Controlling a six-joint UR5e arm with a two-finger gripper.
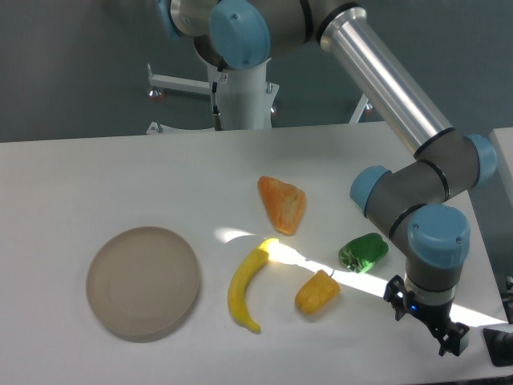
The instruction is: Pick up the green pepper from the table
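The green pepper (363, 252) lies on the white table (120, 184) at the right, small, glossy and lumpy. It rests free, with nothing touching it. My gripper (425, 321) hangs at the end of the arm near the table's front right edge, just right of and nearer to the camera than the pepper. Its two dark fingers show below the blue wrist and stand apart, so it is open. Nothing appears to be held.
A yellow-orange pepper (317, 293) sits just left of the green one. A yellow banana (247, 289) lies further left, and an orange wedge-shaped piece (282, 204) lies behind them. A round beige plate (143, 281) rests at the left. The arm's base column (240, 88) stands at the back.
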